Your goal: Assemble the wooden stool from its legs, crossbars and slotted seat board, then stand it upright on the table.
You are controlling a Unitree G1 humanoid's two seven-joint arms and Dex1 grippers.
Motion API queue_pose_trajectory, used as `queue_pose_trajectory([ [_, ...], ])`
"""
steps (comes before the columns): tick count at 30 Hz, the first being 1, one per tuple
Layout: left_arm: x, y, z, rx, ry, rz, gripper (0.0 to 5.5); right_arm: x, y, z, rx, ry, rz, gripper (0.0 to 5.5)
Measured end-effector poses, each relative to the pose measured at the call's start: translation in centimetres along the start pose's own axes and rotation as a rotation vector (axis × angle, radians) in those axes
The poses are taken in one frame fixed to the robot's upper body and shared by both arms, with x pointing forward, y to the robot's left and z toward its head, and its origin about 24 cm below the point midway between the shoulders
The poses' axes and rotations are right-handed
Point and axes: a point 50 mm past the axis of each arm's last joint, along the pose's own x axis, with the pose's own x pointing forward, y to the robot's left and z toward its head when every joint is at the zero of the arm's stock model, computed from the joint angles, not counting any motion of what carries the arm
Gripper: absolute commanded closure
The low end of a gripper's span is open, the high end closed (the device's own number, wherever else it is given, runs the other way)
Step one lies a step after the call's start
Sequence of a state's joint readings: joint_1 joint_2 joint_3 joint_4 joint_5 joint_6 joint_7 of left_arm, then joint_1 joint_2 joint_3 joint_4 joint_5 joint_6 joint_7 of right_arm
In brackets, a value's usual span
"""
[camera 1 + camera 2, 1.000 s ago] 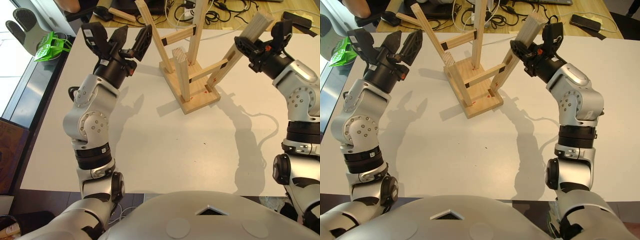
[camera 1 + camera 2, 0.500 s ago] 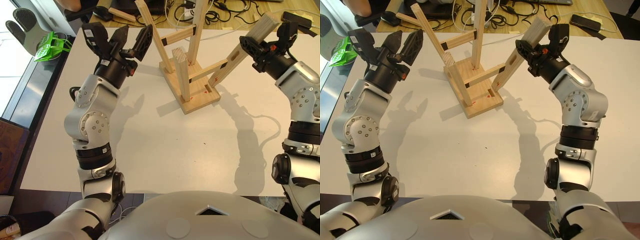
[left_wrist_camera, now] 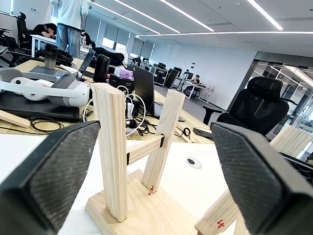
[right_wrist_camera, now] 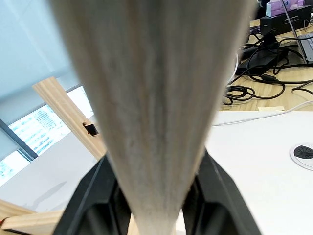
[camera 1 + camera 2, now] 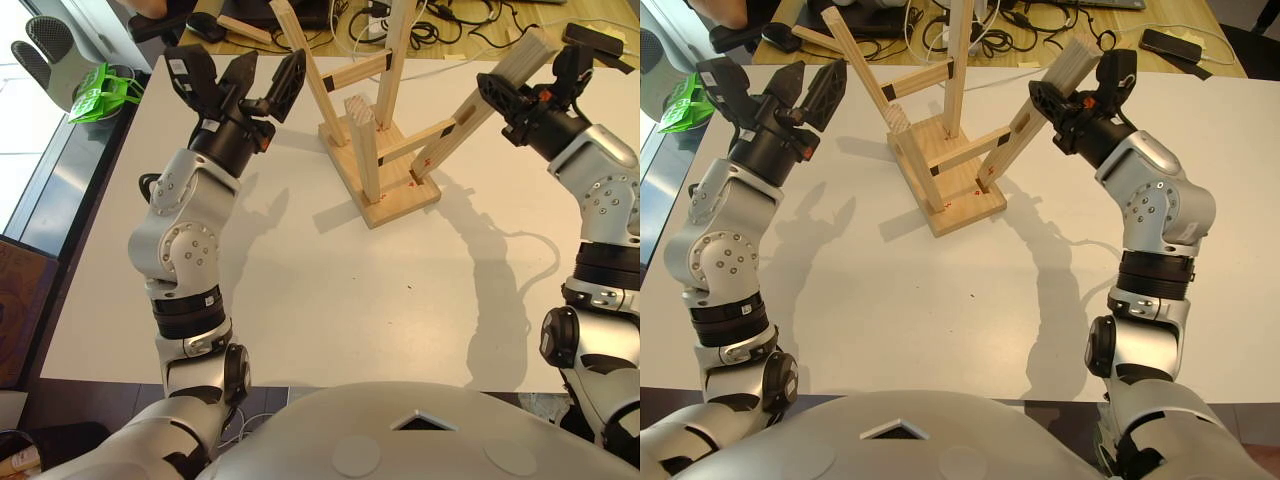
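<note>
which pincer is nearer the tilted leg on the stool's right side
Right. The right pincer is shut on the upper end of the tilted leg; the left pincer hangs open at the other side of the stool.

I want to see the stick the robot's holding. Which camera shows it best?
Right eye view: the whole leg shows, from right gripper to seat board. The right wrist view is too close; the left wrist view catches parts of it.

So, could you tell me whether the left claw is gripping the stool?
No, the left claw is wide open beside the stool, clamping nothing.
</note>
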State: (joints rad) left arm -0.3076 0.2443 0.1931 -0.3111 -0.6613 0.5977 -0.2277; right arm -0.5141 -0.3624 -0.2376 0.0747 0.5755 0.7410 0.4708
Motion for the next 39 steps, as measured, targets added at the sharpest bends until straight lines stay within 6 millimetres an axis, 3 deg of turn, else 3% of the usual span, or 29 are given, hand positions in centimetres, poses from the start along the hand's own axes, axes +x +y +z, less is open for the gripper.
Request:
queue_pose_trajectory([
  [19,0.00,0.00,0.00,0.001,0.000,0.001,1.34,0.03,0.16,0.28,0.036,-0.013,0.019,4.39],
  [39,0.04,-0.07,-0.08,-0.006,-0.001,0.001,1.34,0.31,0.70,0.59,-0.035,-0.042,0.049,4.25],
])
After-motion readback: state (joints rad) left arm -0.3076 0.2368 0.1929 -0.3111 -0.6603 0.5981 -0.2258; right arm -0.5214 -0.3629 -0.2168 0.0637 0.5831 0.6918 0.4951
